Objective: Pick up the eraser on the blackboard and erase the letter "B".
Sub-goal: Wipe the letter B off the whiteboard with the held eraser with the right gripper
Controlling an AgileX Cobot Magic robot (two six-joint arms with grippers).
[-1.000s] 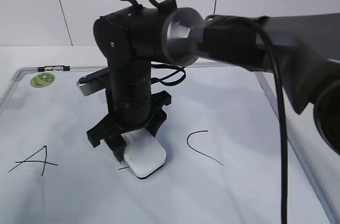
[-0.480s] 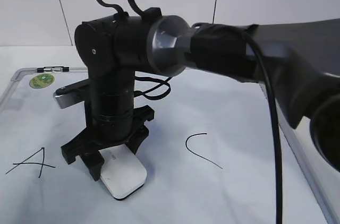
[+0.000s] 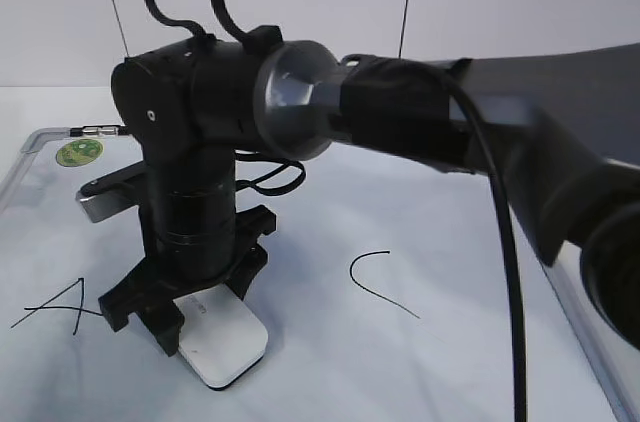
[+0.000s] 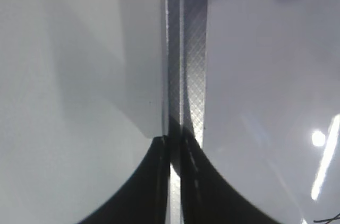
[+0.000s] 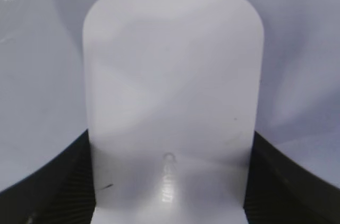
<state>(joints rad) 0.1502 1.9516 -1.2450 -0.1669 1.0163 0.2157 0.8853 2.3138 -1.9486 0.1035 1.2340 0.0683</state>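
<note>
Black marker letters "A" [image 3: 60, 307] and "C" [image 3: 378, 282] stand on the blackboard [image 3: 330, 202]

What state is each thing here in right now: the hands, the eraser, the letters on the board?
Right hand: shut on the eraser, pressing it flat on the board.
Eraser: gripped, lying on the board.
Left hand: shut, empty.
A: intact.
C: intact.
B: not visible.
Board: flat.
</note>
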